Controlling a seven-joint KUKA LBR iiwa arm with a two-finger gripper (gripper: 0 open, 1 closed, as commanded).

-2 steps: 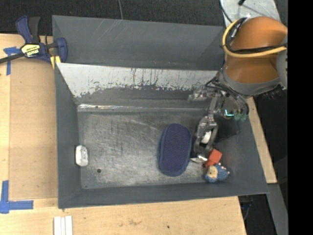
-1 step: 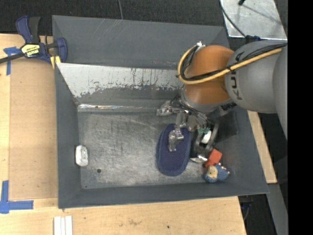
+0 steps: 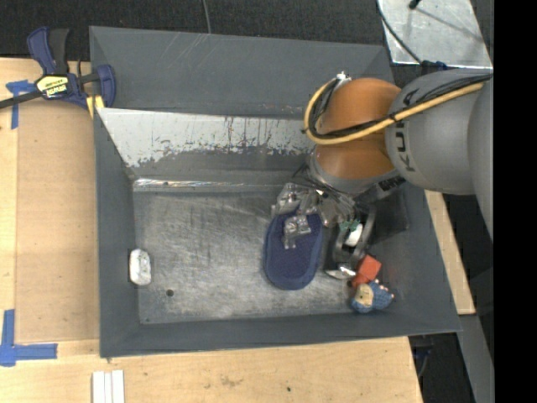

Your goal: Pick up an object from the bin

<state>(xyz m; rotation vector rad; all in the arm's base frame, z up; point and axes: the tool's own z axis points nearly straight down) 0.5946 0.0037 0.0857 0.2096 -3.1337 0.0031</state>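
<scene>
- Orange cover [image 3: 357,141] on the arm's wrist stands highest, right of centre in the frame; below it the gripper [image 3: 295,227] hangs low over the bin [image 3: 113,250]; whether it is apart or together I cannot tell, since its metal parts overlap from this angle.
- Under the gripper lies a dark blue oval thing [image 3: 292,263], soft-looking like a slipper or pouch, right of centre on the bin's floor, its long axis running up and down the frame; the gripper is over its upper end, touching or just above, I cannot tell which; nothing shows clamped.
- Just right of it sits a black-and-white thing [image 3: 352,243], and below that a small toy figure [image 3: 369,290] in red, blue and yellow, in the floor's lower right corner; these 2 crowd the right flank, so a grasp across the width probably has little room there.
- Leftward the floor is bare; 1 small pale lump [image 3: 139,267] lies well apart, near the left wall's foot.
- Sloped walls ring the floor; the blue thing's lower end is near the lower wall, its upper end near the upper wall; straight up looks the freest way out.
</scene>
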